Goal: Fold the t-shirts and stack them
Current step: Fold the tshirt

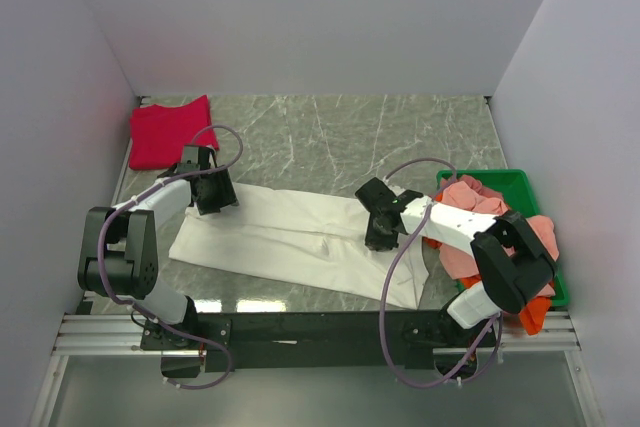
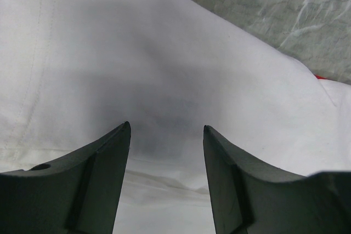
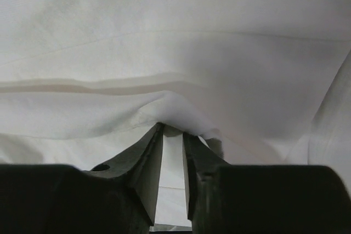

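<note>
Marble-patterned tabletop [image 1: 330,137], grey-green with pale veins, fills the floor of a small booth closed in by plain white walls [image 1: 320,17] at the back and on both sides. A metal rail [image 1: 100,332] runs along the near edge, where the arm bases are bolted.

The white t-shirt [image 1: 290,232] lies across the middle of the table as a long band, running from the left arm toward the near right. The crimson t-shirt [image 1: 170,132] sits flat in the far left corner, close to the white one. At the right edge stands a green bin [image 1: 520,179] with the salmon-pink t-shirt [image 1: 470,197] heaped in it and the orange t-shirt [image 1: 533,315] spilling over its near rim.

The left gripper [image 2: 167,130] hangs over the left end of the white t-shirt, fingers spread with nothing between them. The right gripper [image 3: 173,131] is low on the cloth's right part, its fingers only slightly apart with a pucker of white cloth at their tips; I cannot tell whether that fold is pinched.
</note>
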`<state>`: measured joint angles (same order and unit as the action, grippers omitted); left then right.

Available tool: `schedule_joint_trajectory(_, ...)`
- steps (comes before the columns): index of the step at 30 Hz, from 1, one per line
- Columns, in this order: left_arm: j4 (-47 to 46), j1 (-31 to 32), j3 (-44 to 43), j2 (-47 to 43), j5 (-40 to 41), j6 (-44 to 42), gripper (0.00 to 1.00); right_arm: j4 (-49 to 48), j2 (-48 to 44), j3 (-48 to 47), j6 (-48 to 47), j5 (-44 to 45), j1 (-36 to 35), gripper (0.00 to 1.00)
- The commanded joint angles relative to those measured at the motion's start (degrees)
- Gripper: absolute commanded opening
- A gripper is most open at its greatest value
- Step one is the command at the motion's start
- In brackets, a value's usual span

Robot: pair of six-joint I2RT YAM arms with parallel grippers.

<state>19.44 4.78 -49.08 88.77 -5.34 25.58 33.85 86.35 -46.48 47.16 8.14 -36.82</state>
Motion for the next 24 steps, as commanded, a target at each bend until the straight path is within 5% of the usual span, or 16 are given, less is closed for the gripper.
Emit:
schedule_joint_trajectory(1, -1.2, -0.2, 0.1, -0.7, -0.4, -0.5, 0.61, -2.6, 1.0, 0.4, -0.3, 0.0, 0.4, 0.26)
schedule_joint_trajectory(12, -1.6, -0.2, 0.3, -0.4, -1.0, -0.4, 0.61, -0.4, 1.3, -2.1, -2.1, 1.8, 0.3, 0.12)
schedule_joint_trajectory(24, -1.8, -0.2, 0.4, -0.3, -1.7, -0.3, 0.61, 2.0, 2.9, -5.6, -3.9, 3.3, 0.4, 0.16)
